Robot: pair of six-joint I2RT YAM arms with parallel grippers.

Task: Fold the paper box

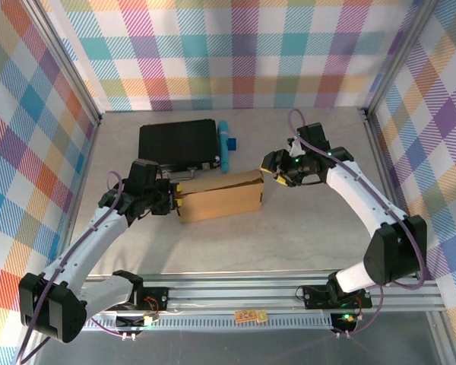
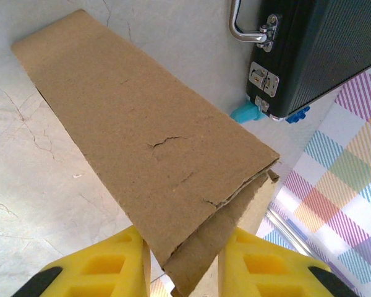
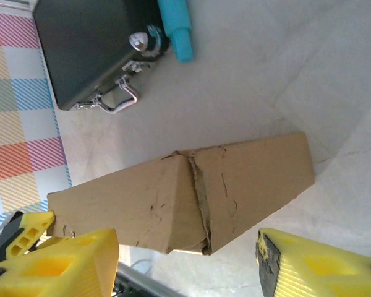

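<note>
Mid-table, paper box (image 1: 220,195) lying left-right, left tool (image 1: 172,199) gripping its end, right tool (image 3: 182,263) open.

White links, black joints on left arm (image 1: 99,228) and right arm (image 1: 357,190); purple cable (image 1: 112,182) behind each wrist. Yellow fingers (image 2: 105,266) with moulded pockets, black trim, on left gripper (image 2: 184,247) and right gripper (image 3: 185,260). Green LED (image 1: 296,160) behind right wrist.
</note>
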